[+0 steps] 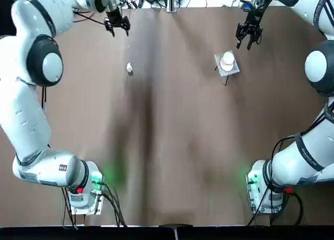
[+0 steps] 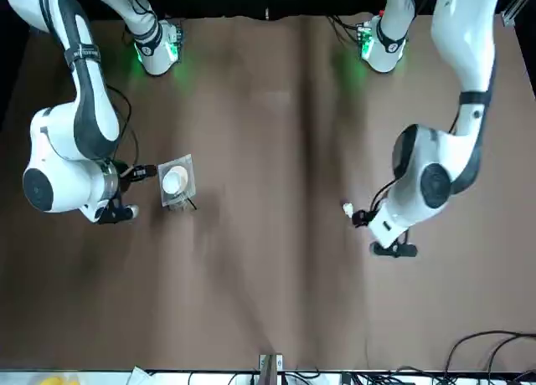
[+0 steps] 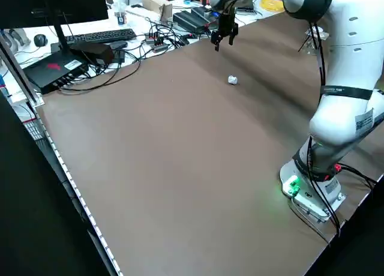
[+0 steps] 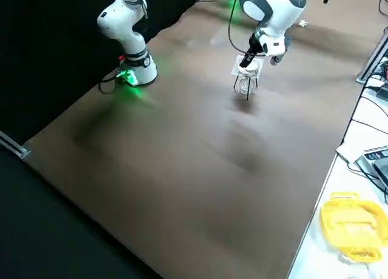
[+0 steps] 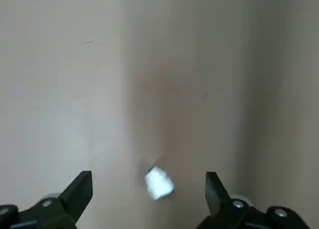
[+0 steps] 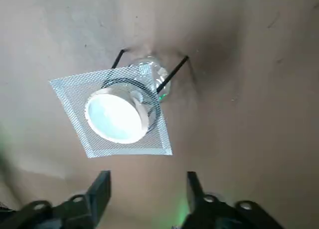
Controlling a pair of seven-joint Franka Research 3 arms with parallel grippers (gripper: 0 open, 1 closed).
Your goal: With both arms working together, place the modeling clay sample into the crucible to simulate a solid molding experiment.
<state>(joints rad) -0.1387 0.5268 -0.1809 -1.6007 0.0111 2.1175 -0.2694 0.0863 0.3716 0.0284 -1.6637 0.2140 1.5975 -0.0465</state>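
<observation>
The modeling clay sample [image 1: 129,68] is a small whitish lump lying on the brown table, left of centre at the far side. My left gripper [image 1: 117,24] hangs open beyond it, above the table. In the left wrist view the modeling clay sample [image 5: 159,183] lies between the spread fingers [image 5: 79,190], lower down and untouched. The crucible [image 1: 227,59], a white round cup, stands on a grey mesh mat [image 1: 234,69] atop a black-legged stand. My right gripper [image 1: 248,35] hovers open just beyond the crucible [image 6: 117,114], empty.
A glass vessel [image 6: 149,74] sits under the mesh between the stand's black legs [image 6: 174,72]. Cables and boxes [image 3: 120,45] lie past the table's far edge. A yellow object [image 4: 354,221] rests on the white side bench.
</observation>
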